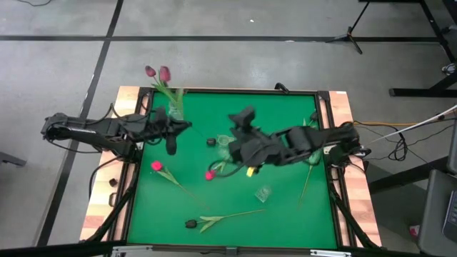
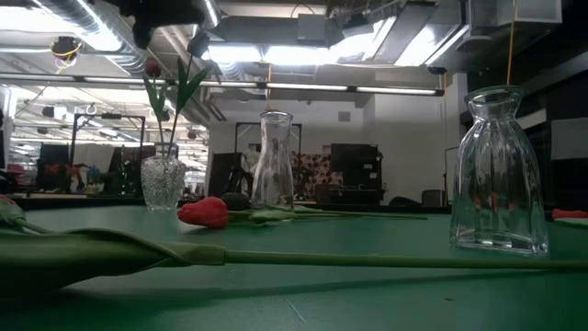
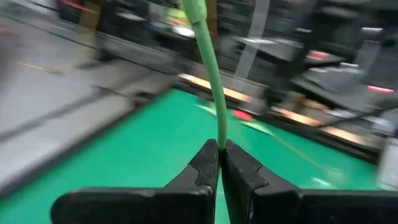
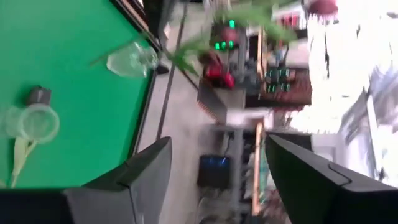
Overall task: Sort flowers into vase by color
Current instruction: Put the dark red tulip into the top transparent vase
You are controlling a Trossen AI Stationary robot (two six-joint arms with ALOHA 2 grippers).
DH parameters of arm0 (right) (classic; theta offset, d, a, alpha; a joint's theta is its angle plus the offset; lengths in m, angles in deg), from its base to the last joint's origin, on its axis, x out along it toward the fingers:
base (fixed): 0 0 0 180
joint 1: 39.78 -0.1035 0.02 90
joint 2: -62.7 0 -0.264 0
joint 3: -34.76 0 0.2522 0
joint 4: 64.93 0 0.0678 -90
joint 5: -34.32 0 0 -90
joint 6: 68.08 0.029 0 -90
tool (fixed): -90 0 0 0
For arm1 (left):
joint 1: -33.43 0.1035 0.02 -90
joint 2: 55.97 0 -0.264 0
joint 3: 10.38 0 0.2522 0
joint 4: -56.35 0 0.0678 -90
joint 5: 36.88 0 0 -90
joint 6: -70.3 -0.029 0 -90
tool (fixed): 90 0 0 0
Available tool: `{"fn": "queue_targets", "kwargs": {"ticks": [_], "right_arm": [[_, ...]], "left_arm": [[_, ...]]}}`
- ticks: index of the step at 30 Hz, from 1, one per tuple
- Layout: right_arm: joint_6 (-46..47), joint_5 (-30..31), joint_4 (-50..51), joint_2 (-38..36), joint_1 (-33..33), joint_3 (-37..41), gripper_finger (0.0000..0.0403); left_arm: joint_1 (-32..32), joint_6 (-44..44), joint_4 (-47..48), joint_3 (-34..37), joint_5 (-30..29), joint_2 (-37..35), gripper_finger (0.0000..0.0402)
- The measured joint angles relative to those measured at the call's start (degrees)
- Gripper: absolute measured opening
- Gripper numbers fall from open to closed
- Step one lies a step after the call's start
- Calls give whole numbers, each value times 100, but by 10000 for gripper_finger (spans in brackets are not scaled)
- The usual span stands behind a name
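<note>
Near the far-left corner of the green surface [image 1: 285, 214], the left pincer [image 3: 221, 152] is clamped on a tulip's green stem [image 3: 211, 68] beside a vase [image 1: 175, 108] holding two maroon tulips [image 1: 158, 73]. Mid-surface, the right pincer [image 4: 217, 168] stands apart, holding nothing; other tulips [image 1: 214, 220] lie flat nearby.

Probably a lab: exposed ceiling ducts [image 2: 64, 18], concrete floor [image 1: 214, 64].

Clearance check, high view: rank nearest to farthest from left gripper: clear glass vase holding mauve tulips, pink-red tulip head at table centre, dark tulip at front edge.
1. Clear glass vase, rear-left, beside left gripper.
2. Pink-red tulip head, centre.
3. Dark tulip, front edge.
</note>
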Motion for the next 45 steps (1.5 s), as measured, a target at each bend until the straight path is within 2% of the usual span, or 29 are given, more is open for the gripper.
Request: {"fn": "queue_targets", "kwargs": {"ticks": [9, 15, 18, 23, 29, 35, 38, 45], "right_arm": [[1728, 97, 1320, -510, 19, 0, 260], [2396, 84, 1949, -520, 19, 2, 260], [2624, 86, 2167, -520, 19, 2, 260], [2866, 86, 2333, -520, 19, 2, 260], [3094, -27, 2504, -517, 19, 2, 260], [3239, -118, 2554, -517, 19, 2, 260], [3237, -117, 2553, -515, 19, 3, 260], [3257, -118, 2553, -515, 19, 4, 260]], "left_arm": [[-318, -14, 557, 0, -2359, -40, 8], [-387, 603, 1142, 0, -3433, -41, 8], [-387, 1080, 1602, 0, -3486, -41, 8], [-371, 1549, 2302, 2, -3216, -81, 8], [-283, 1683, 2654, 4, -2835, -437, 8], [-258, 1525, 2765, 4, -2553, -1117, 8], [-258, 1330, 2533, 138, -2436, -1539, 8], [-258, 682, 1233, 1110, -2015, -2612, 8]]}}
